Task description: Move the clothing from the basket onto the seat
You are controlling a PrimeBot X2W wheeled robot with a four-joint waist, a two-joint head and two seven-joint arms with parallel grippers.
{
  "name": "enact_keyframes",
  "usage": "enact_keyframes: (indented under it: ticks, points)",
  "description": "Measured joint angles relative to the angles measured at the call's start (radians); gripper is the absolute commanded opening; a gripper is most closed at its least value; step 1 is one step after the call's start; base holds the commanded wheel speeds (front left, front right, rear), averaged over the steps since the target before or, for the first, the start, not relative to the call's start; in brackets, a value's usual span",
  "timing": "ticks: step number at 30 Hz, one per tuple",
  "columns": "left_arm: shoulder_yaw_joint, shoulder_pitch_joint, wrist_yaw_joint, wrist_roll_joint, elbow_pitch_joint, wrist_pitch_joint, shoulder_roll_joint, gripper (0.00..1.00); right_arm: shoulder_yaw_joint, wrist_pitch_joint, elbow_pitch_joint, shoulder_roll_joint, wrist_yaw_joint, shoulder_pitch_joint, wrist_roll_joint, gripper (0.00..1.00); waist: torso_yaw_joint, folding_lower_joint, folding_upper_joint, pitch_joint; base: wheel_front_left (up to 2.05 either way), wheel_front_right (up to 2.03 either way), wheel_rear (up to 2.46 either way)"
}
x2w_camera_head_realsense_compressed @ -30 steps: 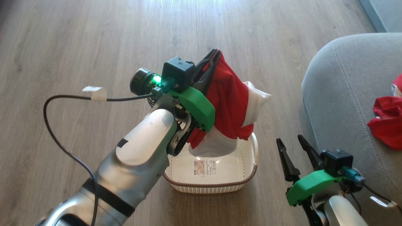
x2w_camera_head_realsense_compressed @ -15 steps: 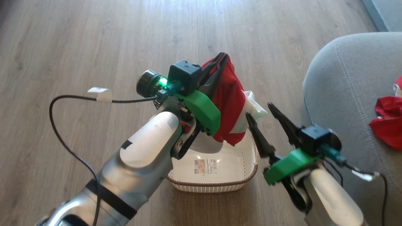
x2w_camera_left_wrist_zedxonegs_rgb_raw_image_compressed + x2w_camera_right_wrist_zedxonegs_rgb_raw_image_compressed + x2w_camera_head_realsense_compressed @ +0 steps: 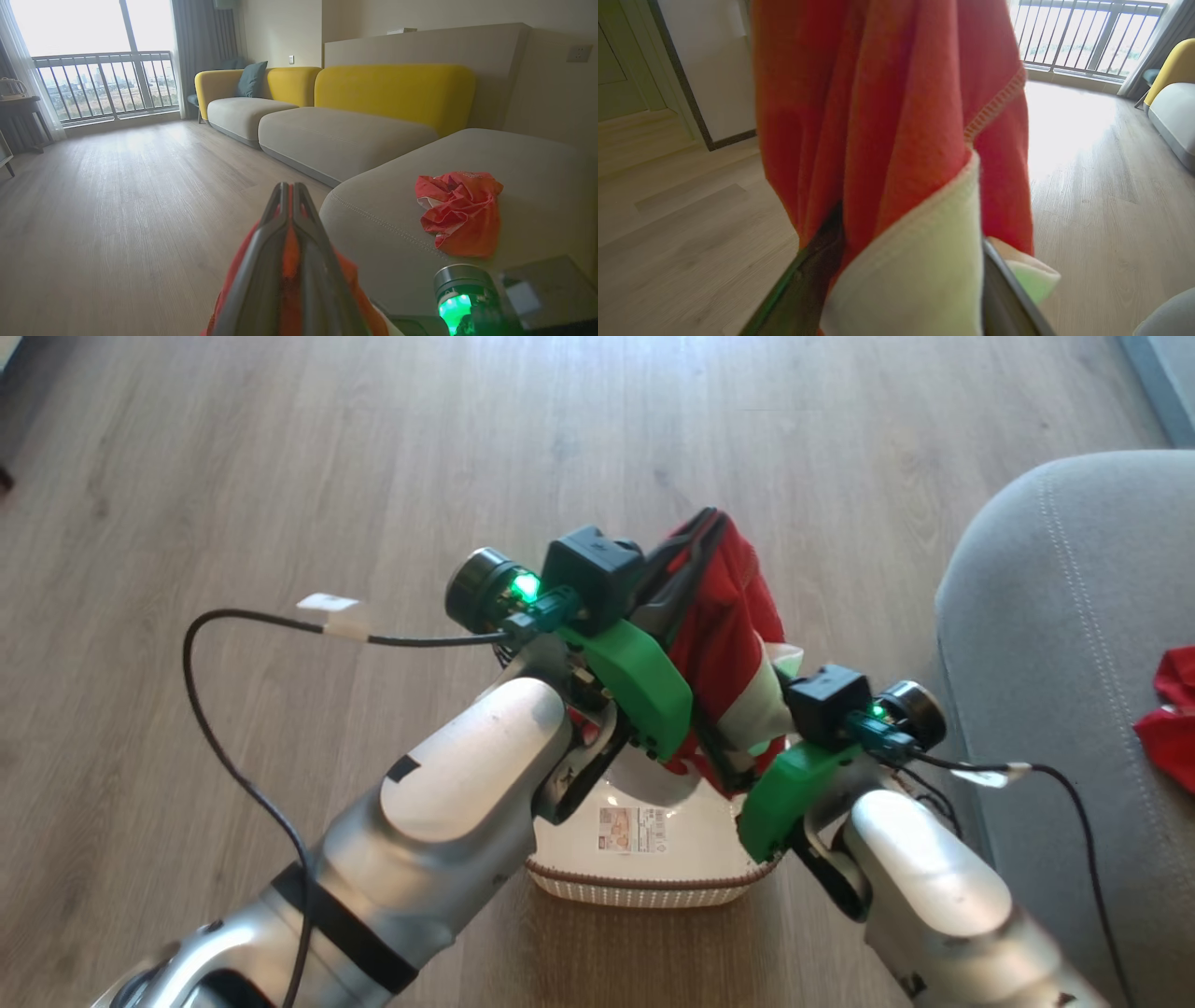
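Note:
The clothing (image 3: 724, 616), red with white parts, hangs in the air over the cream basket (image 3: 644, 889). My left gripper (image 3: 711, 518) is shut on its top edge, and red fabric shows between the closed fingers (image 3: 261, 252) in the left wrist view. My right gripper (image 3: 738, 737) has its jaws wide open around the lower hanging part. In the right wrist view the clothing (image 3: 878, 116) drapes between the two dark fingers (image 3: 817, 266). The grey seat (image 3: 1055, 616) lies to the right, its rounded stitched corner (image 3: 373, 219) just beyond the right gripper.
Another red garment (image 3: 460, 212) lies crumpled on the seat, also seen at the right edge as a red garment (image 3: 1172, 728). Wooden floor (image 3: 280, 476) spreads out to the left and ahead. A black cable (image 3: 215, 709) loops off the left wrist. Yellow-backed sofas (image 3: 392, 88) stand farther back.
My right arm has swung up and left from beside the seat to the hanging clothing, and its open jaws now straddle the fabric. The left gripper keeps its hold; the camera has shifted slightly.

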Motion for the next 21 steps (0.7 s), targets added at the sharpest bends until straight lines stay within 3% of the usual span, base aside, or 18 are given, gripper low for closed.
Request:
enact_keyframes:
  ticks: [5, 6, 7, 8, 17, 18, 19, 20, 21]
  points:
    - [-0.031, -0.008, 0.008, -0.016, -0.004, 0.0, 0.001, 0.0, 0.05, 0.002, 0.107, 0.02, 0.0, -0.048, 0.029, 0.98, 0.02, 0.0, 0.0, -0.002, 0.0, 0.0, 0.0]
    - [-0.035, -0.008, 0.008, -0.017, -0.004, 0.0, 0.001, 0.0, 0.063, 0.001, 0.126, 0.022, 0.0, -0.056, 0.037, 0.47, 0.022, 0.0, 0.0, -0.003, 0.0, 0.0, 0.0]
    - [-0.035, -0.008, 0.008, -0.017, -0.004, 0.0, 0.001, 0.0, 0.063, 0.001, 0.126, 0.022, 0.0, -0.056, 0.037, 0.15, 0.022, 0.0, 0.0, -0.003, 0.0, 0.0, 0.0]
    - [-0.039, -0.009, 0.008, -0.017, -0.005, 0.0, 0.001, 0.0, 0.07, 0.001, 0.143, 0.025, 0.0, -0.063, 0.044, 0.0, 0.024, 0.0, 0.0, -0.003, 0.0, 0.0, 0.0]
    - [-0.059, -0.009, 0.017, -0.031, -0.003, 0.0, 0.001, 0.0, 0.076, -0.008, 0.17, 0.032, 0.0, -0.08, 0.087, 0.0, 0.018, 0.0, 0.0, -0.006, 0.0, 0.0, 0.0]
    - [-0.059, -0.009, 0.017, -0.03, -0.001, 0.0, 0.001, 0.18, 0.066, -0.008, 0.157, 0.032, 0.0, -0.08, 0.087, 0.0, 0.013, 0.0, 0.0, -0.006, 0.0, 0.0, 0.0]
    - [-0.059, -0.009, 0.015, -0.03, 0.001, 0.0, 0.001, 0.51, 0.054, -0.008, 0.141, 0.032, 0.0, -0.08, 0.086, 0.0, 0.009, 0.0, 0.0, -0.006, 0.0, 0.0, 0.0]
    - [-0.059, -0.009, 0.004, -0.028, 0.002, 0.0, 0.002, 1.0, 0.045, -0.008, 0.125, 0.032, 0.0, -0.079, 0.085, 0.0, 0.004, 0.0, 0.0, -0.006, 0.0, 0.0, 0.0]
    - [-0.057, -0.008, -0.002, -0.025, 0.002, 0.0, 0.002, 1.0, 0.034, -0.008, 0.11, 0.032, 0.0, -0.079, 0.083, 0.0, 0.0, 0.0, 0.0, -0.005, 0.0, 0.0, 0.0]
